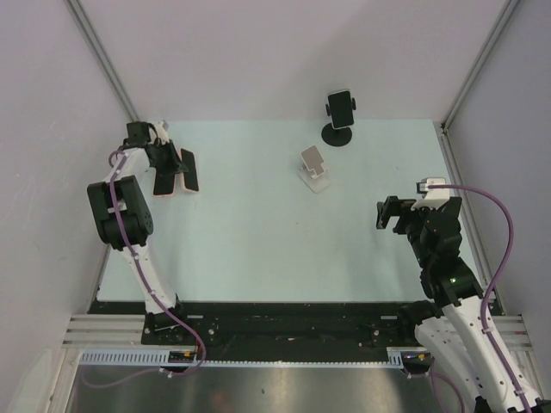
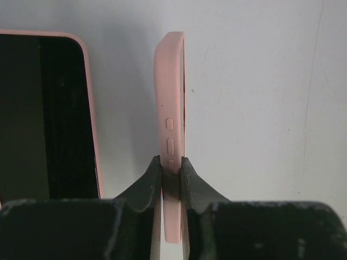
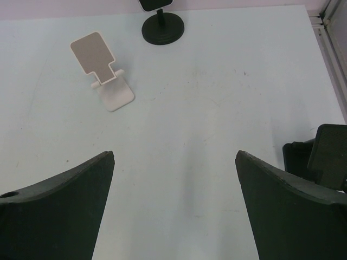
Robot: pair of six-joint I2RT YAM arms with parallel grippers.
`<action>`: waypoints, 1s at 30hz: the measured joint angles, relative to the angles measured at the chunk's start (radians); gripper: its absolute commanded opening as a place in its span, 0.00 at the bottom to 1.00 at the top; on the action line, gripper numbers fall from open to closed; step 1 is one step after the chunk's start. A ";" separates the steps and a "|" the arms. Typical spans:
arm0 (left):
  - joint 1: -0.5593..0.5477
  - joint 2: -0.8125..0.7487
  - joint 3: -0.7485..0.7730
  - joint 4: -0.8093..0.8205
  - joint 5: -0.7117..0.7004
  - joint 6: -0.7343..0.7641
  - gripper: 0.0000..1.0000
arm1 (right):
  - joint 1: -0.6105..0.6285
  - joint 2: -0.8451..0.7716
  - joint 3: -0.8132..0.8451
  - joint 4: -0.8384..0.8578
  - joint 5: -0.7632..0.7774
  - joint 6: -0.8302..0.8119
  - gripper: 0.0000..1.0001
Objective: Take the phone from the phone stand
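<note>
**A:** Where is the phone now?

**B:** It's in the left end effector (image 2: 172,162). The fingers pinch the phone (image 2: 169,81) across its thin sides, low down by the buttons, so it stands edge-on. That is at the far-left part of the counter (image 1: 258,241), just beside a flat phone (image 2: 43,108) lying screen up. I can't tell whether the held one touches the surface.

**A:** And the stands?

**B:** The white stand (image 1: 314,166) sits bare, right of centre toward the far edge. Behind it, at the far edge, a black stand (image 1: 337,136) carries a mounted phone (image 1: 340,106).

**A:** So which step is this?

**B:** I'd judge it the set-down. The phone is off a stand, and what's left is to let it go.

**A:** What does the next move need?

**B:** It needs a gentle release. A phone on its edge will tip, so it should be lowered or laid flat before the fingers part, and kept from falling onto its neighbour. Then the arm should back straight out.

**A:** And the right arm?

**B:** The right end effector (image 3: 174,157) is spread wide and holds nothing. It hovers by the right edge, well apart from both stands.
</note>
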 measured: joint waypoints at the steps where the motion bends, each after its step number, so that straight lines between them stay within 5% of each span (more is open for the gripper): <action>1: 0.002 0.006 0.006 -0.003 0.005 0.003 0.22 | 0.000 0.000 0.000 0.000 0.001 0.000 1.00; 5: 0.006 0.034 0.027 -0.005 -0.002 0.016 0.33 | 0.000 -0.001 0.000 0.000 0.002 0.000 1.00; 14: 0.016 0.069 0.031 -0.028 -0.042 0.031 0.40 | 0.000 -0.005 0.000 -0.002 0.002 0.000 1.00; 22: 0.009 0.074 0.050 -0.014 0.026 0.029 0.00 | 0.000 -0.004 0.000 -0.001 0.001 0.000 1.00; 30: 0.004 0.076 0.050 -0.002 0.069 0.051 0.00 | 0.000 0.000 0.000 -0.001 0.000 0.000 1.00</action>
